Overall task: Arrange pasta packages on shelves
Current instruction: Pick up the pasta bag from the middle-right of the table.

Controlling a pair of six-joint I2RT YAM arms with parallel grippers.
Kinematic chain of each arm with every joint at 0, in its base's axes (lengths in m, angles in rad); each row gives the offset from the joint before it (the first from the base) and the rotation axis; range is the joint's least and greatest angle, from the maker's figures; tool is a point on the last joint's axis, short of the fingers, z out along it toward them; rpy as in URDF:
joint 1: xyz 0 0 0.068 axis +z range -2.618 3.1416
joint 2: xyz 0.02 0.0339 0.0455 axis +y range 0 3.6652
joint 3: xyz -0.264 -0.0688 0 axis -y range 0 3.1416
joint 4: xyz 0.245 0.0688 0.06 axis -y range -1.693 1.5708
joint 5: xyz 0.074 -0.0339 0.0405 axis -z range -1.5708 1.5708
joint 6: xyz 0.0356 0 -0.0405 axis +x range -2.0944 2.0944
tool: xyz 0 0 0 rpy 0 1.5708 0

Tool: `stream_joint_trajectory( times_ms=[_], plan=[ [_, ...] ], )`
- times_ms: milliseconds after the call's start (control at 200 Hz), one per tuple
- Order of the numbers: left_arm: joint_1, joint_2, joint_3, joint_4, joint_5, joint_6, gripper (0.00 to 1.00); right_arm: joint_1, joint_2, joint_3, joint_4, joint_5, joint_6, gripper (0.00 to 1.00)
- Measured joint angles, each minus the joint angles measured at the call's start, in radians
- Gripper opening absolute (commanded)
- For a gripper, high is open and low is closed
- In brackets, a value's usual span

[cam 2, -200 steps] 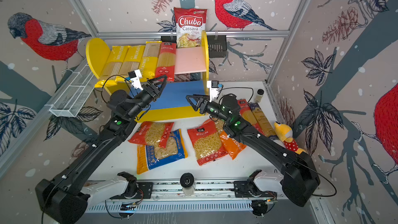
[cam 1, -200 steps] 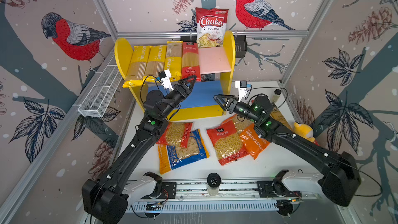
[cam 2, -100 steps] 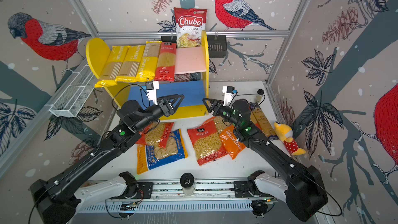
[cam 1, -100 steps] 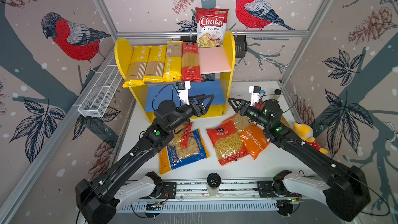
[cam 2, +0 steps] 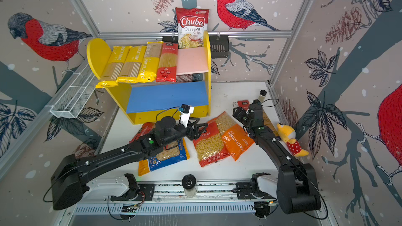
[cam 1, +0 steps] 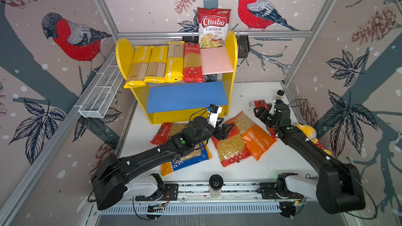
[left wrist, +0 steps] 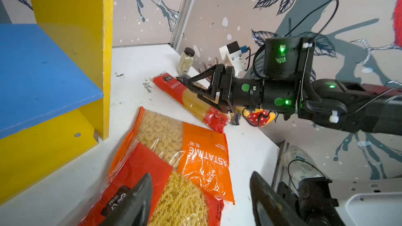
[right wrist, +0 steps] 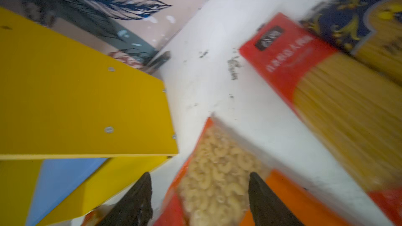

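Where yellow packs [cam 1: 157, 64] lie shelved, PASTATIME, Chuba bag [cam 1: 213, 27]

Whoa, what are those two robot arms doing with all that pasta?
They are stocking the little yellow shelves with pasta. Four long spaghetti packs already lie side by side on the pink upper board; the blue lower board is bare. The left gripper hangs open over a red bag of twisty pasta on the table. The right gripper is open close by a red spaghetti pack. Neither holds anything yet.
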Motion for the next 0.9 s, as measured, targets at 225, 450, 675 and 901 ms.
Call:
stream_joint_trajectory(
  times_ms=[225, 450, 675, 901],
  plan=[
    [-0.005, 0.115, -0.016, 0.064, 0.020, -0.027, 0.69, 0.038, 0.215, 0.129, -0.134, 0.413, -0.047, 0.94],
    [-0.006, 0.141, -0.018, 0.110, 0.051, -0.053, 0.70, 0.052, 0.417, 0.218, -0.191, 0.632, -0.095, 0.93],
    [-0.006, 0.140, -0.018, 0.116, 0.058, -0.053, 0.70, 0.012, 0.503, 0.271, -0.207, 0.617, -0.139, 0.89],
    [-0.006, 0.141, -0.014, 0.119, 0.058, -0.052, 0.70, -0.052, 0.554, 0.301, -0.168, 0.492, -0.177, 0.78]
  ],
)
